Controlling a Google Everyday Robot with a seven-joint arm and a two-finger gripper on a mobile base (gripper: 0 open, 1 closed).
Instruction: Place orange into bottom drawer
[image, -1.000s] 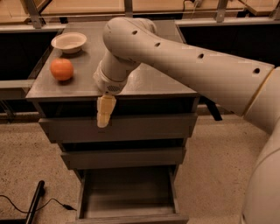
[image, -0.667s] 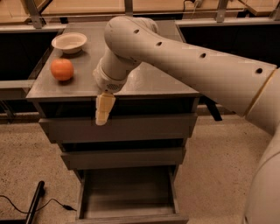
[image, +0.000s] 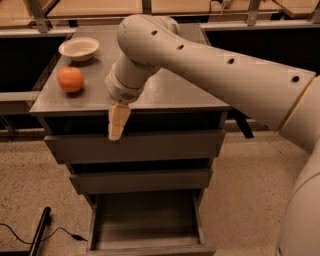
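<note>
cream gripper (image: 118, 123) hung pointing down at the front edge of the cabinet top (image: 175, 92), touching nothing; apart or together, i couldn't tell. the round orange (image: 70, 79) sat on that top's left side, with the bottom drawer (image: 145, 222) open beneath.

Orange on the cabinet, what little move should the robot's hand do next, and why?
Probably lift the hand up and across to the orange. The hand hangs below the front edge of the cabinet top holding nothing, the orange sits on top near the bowl, and the bottom drawer is already open.
</note>
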